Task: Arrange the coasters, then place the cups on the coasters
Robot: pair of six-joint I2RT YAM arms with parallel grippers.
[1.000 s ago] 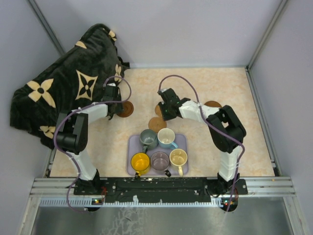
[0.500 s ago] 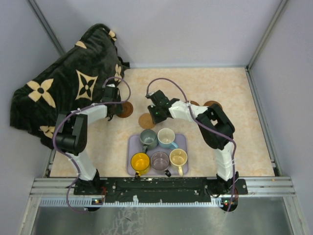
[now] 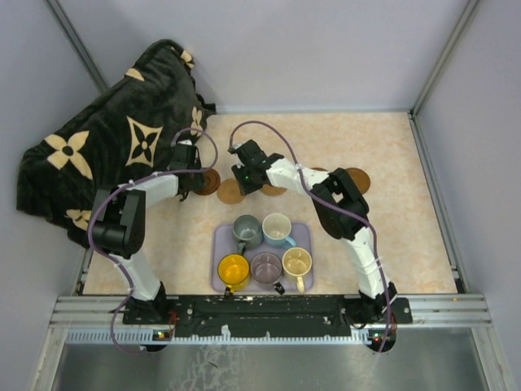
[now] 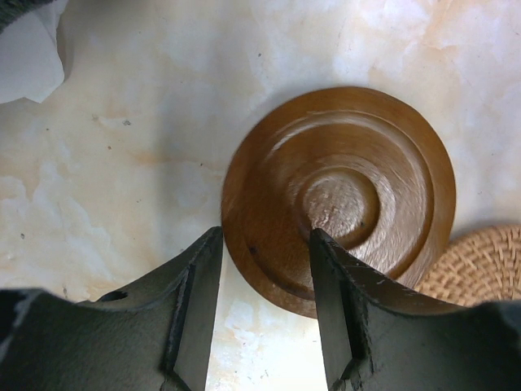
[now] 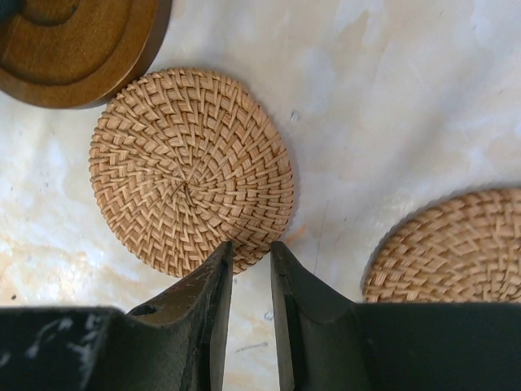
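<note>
A dark wooden coaster [image 4: 338,199] lies flat on the table. My left gripper [image 4: 264,244] stands open astride its near rim, one finger outside the edge and the other over the disc. Beside it to the right lies a woven tan coaster [image 5: 191,171]. My right gripper [image 5: 251,248] has its jaws a narrow gap apart, tips on that coaster's near rim. From above, the dark coaster [image 3: 209,181] and woven coaster [image 3: 230,192] almost touch. More coasters lie at centre [image 3: 274,190] and right [image 3: 356,179]. Grey-green [image 3: 247,230], light blue [image 3: 278,230], yellow [image 3: 234,270], purple [image 3: 266,266] and cream [image 3: 297,262] cups stand upright together.
All the cups stand on a lavender tray [image 3: 305,236] near the arm bases. A black blanket with tan flowers [image 3: 114,155] is heaped over the back left corner. Grey walls with metal posts close in the table on three sides.
My right arm has swung left, and the woven coaster has slid with it from just behind the tray to beside the dark coaster. The left arm has stayed still.
</note>
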